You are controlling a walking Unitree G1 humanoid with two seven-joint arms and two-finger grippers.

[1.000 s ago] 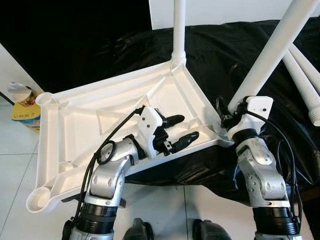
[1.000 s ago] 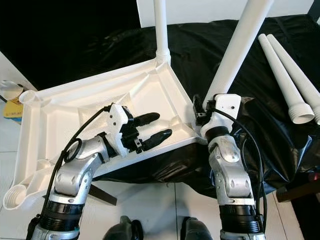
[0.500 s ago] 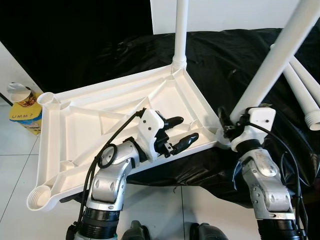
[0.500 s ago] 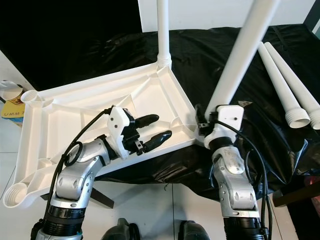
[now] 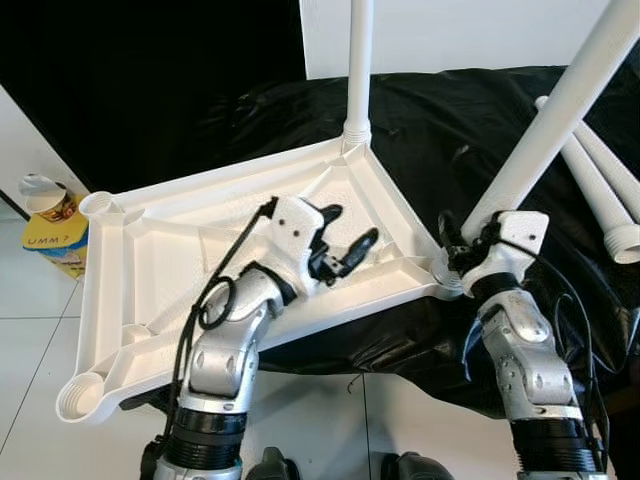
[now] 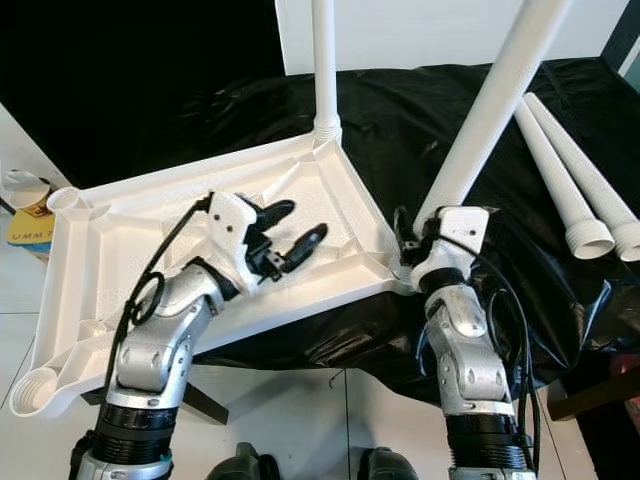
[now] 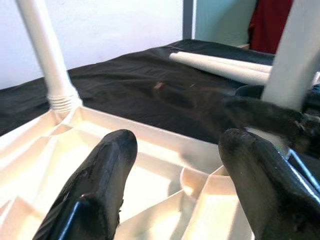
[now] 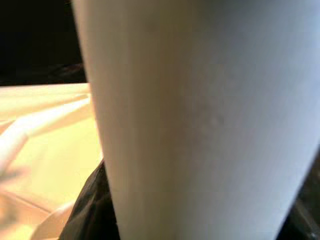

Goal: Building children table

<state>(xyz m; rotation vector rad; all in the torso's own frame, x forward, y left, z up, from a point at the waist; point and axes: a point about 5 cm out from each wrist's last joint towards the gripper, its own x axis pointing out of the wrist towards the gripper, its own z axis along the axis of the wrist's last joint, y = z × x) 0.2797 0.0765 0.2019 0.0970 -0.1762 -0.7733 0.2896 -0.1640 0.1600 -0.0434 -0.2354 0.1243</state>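
A white plastic table top (image 5: 150, 250) lies upside down, partly on a black-draped surface. One white leg (image 5: 358, 60) stands upright in its far corner socket. My right gripper (image 5: 462, 242) is shut on a second leg (image 5: 560, 110) that leans out of the near right corner socket; that leg (image 8: 200, 120) is very close in the right wrist view. My left gripper (image 5: 352, 224) hovers open over the ribbed underside, nothing between its fingers (image 7: 95, 190), pointing toward the table top's right edge, between the two legs.
Two loose white legs (image 6: 565, 175) lie side by side on the black cloth (image 5: 450, 120) at the right. Open sockets sit at the table top's left corners (image 5: 97, 203) (image 5: 78, 397). A yellow box with a paper cup (image 5: 40, 190) stands on the tiled floor at the left.
My left gripper has lifted and swung up toward the far corner, still open. The right gripper keeps its hold on the leaning leg. The camera has shifted slightly.
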